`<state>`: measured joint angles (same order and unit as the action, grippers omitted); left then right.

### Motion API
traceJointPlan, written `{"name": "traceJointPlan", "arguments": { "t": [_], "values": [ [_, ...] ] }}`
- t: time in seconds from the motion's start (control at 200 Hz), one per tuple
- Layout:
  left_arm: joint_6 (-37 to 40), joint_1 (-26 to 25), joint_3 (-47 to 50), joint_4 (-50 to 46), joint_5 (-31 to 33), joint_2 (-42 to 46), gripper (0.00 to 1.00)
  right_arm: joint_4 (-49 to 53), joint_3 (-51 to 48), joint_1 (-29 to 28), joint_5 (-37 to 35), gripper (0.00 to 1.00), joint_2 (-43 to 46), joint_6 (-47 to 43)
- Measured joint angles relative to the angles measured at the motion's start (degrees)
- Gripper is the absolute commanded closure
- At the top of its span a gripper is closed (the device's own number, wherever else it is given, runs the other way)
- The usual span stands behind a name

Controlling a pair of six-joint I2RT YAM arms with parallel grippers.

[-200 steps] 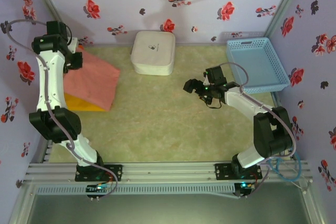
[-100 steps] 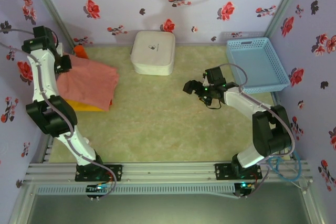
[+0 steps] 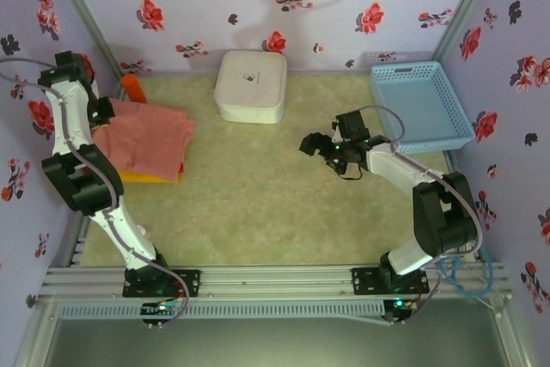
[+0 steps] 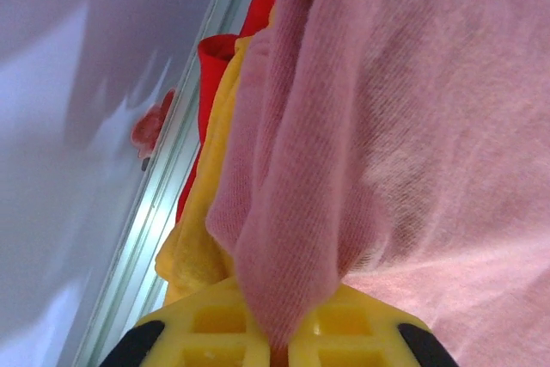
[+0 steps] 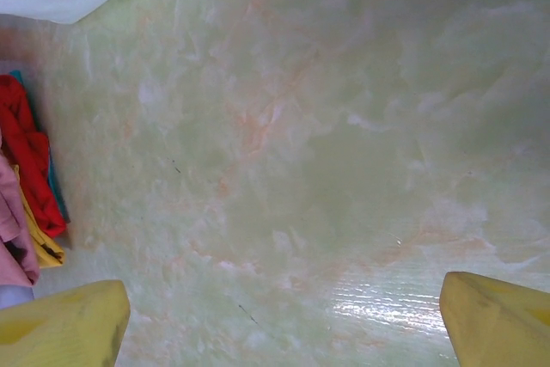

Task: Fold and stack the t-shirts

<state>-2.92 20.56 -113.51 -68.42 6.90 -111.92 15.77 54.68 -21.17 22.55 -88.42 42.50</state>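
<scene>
1. The left tool (image 4: 277,345) is clamped on a bunched fold of the salmon-pink t-shirt (image 4: 412,126); the cloth comes straight out from between its yellow fingers (image 4: 215,324).
2. That shirt lies on top of the yellow-orange t-shirt (image 3: 142,175) at the left edge of the tabletop (image 3: 258,204), close to the wall (image 4: 69,126); a red t-shirt (image 4: 215,66) shows at the pile's wall side.
3. The right tool (image 3: 318,150) hovers over bare tabletop, its fingers wide apart with nothing between them; the pile lies well apart, off to its left.
4. From the left tool the pink shirt spreads away toward the middle of the tabletop, its longer run seemingly across rather than front to back; the held edge is the wall-side one; the left arm is much the nearer, so laying the shirt down on the stack looks to be its job.
</scene>
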Motion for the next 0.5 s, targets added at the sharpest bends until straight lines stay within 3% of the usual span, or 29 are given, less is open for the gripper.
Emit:
{"name": "traceJointPlan", "arguments": {
  "t": [0.5],
  "values": [
    [-3.2,3.0,6.4,2.5,1.0,0.7,1.00,0.0,-0.7,0.2,0.0,0.07,0.0,0.0]
  ]
}}
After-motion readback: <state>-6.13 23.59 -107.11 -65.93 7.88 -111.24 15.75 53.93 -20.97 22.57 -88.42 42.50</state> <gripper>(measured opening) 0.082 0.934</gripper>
